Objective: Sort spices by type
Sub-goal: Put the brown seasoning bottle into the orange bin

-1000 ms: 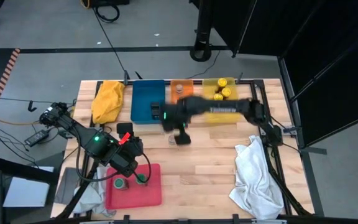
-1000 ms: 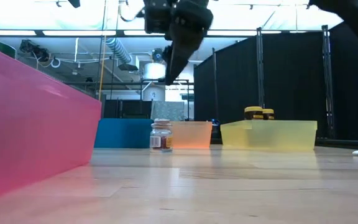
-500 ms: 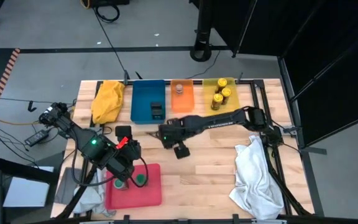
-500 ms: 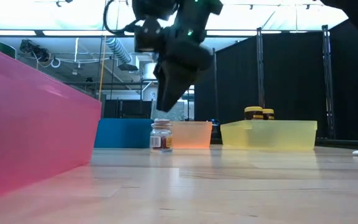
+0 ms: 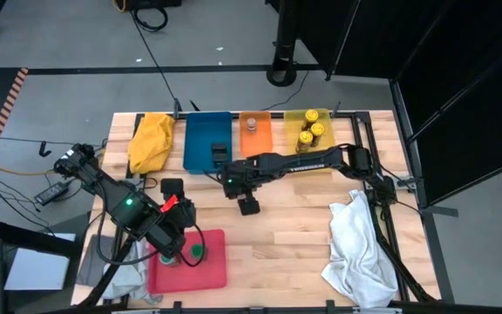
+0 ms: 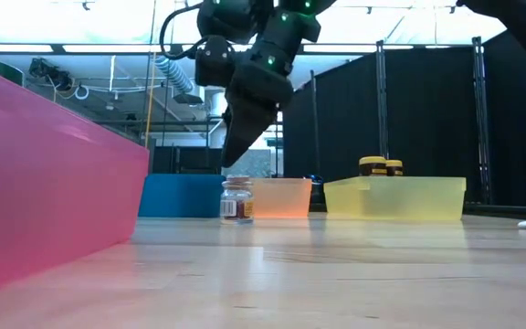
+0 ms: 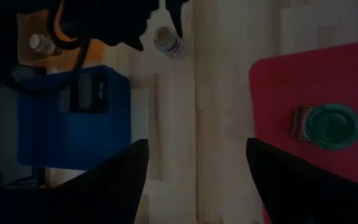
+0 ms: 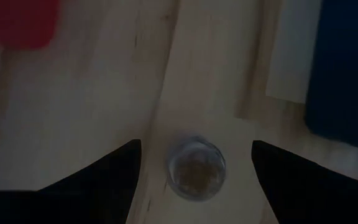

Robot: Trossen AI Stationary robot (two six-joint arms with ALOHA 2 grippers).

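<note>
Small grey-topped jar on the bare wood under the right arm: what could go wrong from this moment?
1. The right hand hangs open above the small jar. If a finger lands on the lid instead of straddling it, the upright jar could tip and roll.
2. The jar sits close to the blue tray, so a descending finger may catch that tray's edge.
3. The left hand is open over the red tray, apart from this.
</note>
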